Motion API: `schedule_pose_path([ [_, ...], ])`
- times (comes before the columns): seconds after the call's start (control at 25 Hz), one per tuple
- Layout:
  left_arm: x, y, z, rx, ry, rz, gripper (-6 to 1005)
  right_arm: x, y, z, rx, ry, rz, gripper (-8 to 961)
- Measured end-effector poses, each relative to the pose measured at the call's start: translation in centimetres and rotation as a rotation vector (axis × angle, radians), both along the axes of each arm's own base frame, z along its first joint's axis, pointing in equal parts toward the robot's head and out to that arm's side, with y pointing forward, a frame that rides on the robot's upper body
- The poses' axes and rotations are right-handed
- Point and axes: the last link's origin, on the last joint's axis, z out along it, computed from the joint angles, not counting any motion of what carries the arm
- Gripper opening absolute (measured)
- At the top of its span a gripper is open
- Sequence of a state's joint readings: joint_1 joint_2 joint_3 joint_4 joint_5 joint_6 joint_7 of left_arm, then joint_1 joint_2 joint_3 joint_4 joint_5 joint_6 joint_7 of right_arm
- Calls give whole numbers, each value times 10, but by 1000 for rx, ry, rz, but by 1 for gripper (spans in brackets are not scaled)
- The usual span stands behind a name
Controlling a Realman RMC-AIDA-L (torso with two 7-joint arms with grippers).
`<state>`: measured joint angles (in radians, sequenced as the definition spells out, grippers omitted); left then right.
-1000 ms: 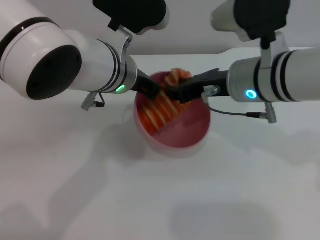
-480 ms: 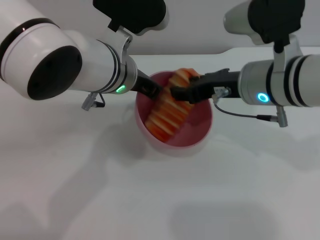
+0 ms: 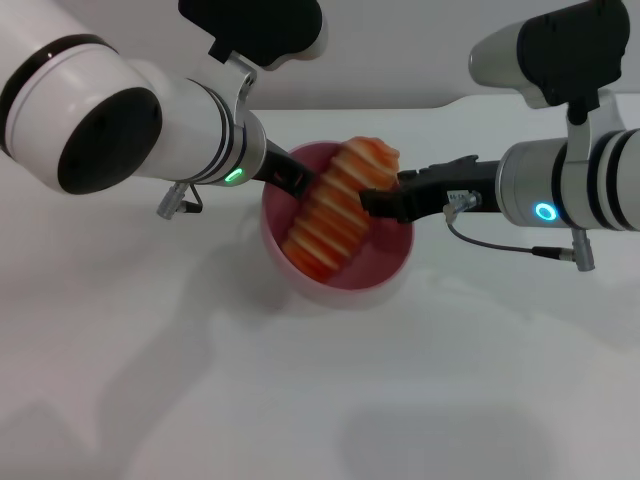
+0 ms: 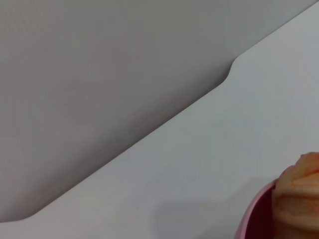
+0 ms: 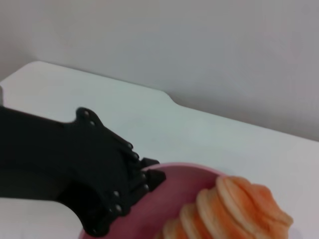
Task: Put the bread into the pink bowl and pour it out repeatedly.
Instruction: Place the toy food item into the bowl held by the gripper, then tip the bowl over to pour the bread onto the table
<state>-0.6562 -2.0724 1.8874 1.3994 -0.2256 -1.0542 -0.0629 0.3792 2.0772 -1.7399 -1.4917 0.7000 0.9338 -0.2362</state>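
Pulled back from the bread [image 3: 338, 207] since half a second ago: right gripper [image 3: 372, 201], now overlapping just the loaf's right edge, where earlier its tips overlapped more of the bread. Shifted a little too: bowl [image 3: 390, 268], now slightly farther from that gripper's side and higher in the head view.

Seen from the head camera: bread leaning inside the pink bowl, lower end down in the hollow, upper end propped against the far rim and poking above it, striped orange-and-cream side facing up. Right gripper level with the bowl's rim, tips pointing toward the loaf from beside it, holding nothing; how far its fingers are spread cannot be told. Left gripper [image 3: 296, 181] on the opposite side of the bread, at the bowl's rim, dark fingers reaching over the edge; looks clamped on the rim, though the contact itself is partly hidden by the loaf.

From the right wrist camera: left gripper's black fingers [image 5: 144, 177] meeting the pink rim, bread rising just beyond them inside the bowl.

From the left wrist camera: only a slice of pink rim and the bread's rounded tan end, white table behind.
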Motion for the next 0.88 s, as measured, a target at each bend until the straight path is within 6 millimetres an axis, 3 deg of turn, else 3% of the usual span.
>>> schedule_pose_path([
  [0.2, -2, 1, -1, -1, 0, 4, 46, -5, 3, 11, 42, -4, 25, 557],
  [0.56, -6, 1, -2, -3, 8, 11, 46, -9, 15, 68, 339, -39, 161, 556],
  [0.68, -6, 1, -2, -4, 9, 10, 47, -4, 14, 86, 480, -56, 236, 556],
  [0.88, -6, 1, -3, -4, 8, 9, 47, 16, 14, 96, 606, -95, 261, 556],
])
